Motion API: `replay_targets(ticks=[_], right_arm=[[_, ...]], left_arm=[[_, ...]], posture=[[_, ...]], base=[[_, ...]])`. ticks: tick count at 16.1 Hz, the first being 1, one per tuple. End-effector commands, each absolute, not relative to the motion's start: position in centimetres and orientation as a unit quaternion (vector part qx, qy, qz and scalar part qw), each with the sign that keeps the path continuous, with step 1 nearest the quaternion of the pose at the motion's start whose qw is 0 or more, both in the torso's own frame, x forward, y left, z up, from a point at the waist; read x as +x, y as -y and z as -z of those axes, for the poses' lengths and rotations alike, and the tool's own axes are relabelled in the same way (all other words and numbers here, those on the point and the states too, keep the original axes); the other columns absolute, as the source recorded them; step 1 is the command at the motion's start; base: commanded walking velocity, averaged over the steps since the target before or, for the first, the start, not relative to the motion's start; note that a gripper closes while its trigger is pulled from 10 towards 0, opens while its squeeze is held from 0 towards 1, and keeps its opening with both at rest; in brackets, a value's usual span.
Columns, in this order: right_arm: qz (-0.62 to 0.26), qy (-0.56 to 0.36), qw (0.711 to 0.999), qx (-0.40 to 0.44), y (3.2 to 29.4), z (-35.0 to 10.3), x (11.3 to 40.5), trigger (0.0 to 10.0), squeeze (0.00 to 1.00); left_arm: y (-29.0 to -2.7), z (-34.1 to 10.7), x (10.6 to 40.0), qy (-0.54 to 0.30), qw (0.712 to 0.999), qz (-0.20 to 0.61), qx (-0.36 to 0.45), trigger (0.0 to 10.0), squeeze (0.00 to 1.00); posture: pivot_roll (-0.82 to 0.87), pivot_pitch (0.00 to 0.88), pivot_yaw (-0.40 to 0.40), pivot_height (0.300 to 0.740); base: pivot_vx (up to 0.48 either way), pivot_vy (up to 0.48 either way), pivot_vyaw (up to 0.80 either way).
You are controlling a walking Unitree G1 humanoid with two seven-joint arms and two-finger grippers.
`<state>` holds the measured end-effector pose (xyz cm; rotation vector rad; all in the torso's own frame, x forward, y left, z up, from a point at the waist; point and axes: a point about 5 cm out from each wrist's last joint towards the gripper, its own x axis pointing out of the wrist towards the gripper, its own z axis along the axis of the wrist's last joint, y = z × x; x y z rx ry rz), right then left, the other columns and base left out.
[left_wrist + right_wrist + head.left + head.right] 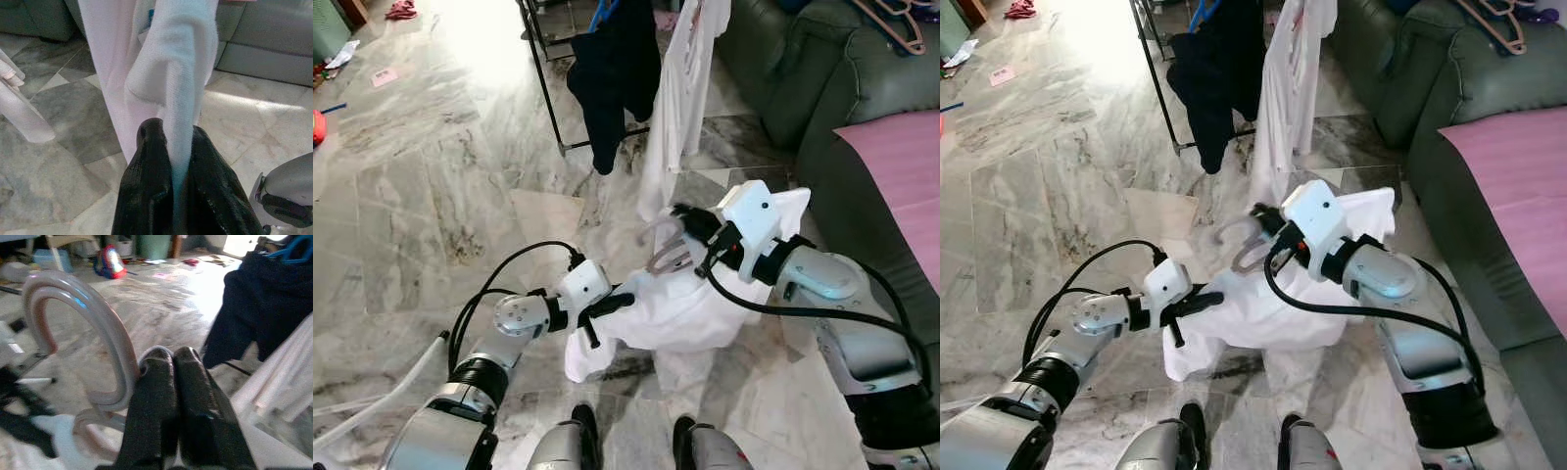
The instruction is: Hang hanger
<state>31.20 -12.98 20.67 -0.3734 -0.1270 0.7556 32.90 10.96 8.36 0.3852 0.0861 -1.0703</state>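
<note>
hanger (93,333), white shirt (675,308), two grippers gripping

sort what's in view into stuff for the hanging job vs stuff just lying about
For the job: hanger in right gripper; white garment pinched by left gripper; clothes rack.

Lying about: green sofa, pink blanket, red toy, spare hanger.

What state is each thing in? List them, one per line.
Hanger: held at its hook, off the rack, not yet hung.
White shirt: draped between both grippers, above the floor.
Left gripper: shut on the shirt's fabric.
Right gripper: shut on the hanger.
Dark garment: hanging on the rack.
White garment: hanging on the rack.
</note>
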Motion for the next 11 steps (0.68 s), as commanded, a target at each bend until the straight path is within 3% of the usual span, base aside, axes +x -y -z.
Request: replay_targets(ticks=[1,11], right_arm=[[-0.372,0.057,0.907,-0.190,13.1,-20.2,31.1,10.0,1.00],[-0.384,0.057,0.884,-0.259,18.1,-21.6,29.3,10.0,1.00]], left_arm=[[-10.4,-9.2,33.2,-0.017,0.840,0.508,0.187,2.9,0.00],[-10.8,-9.2,33.2,-0.021,0.833,0.515,0.200,1.8,0.00]], posture=[[-0.06,0.260,0.077,0.740],[-0.08,0.260,0.086,0.740]], base=[[0.000,0.000,0.00],[0.000,0.000,0.00]])
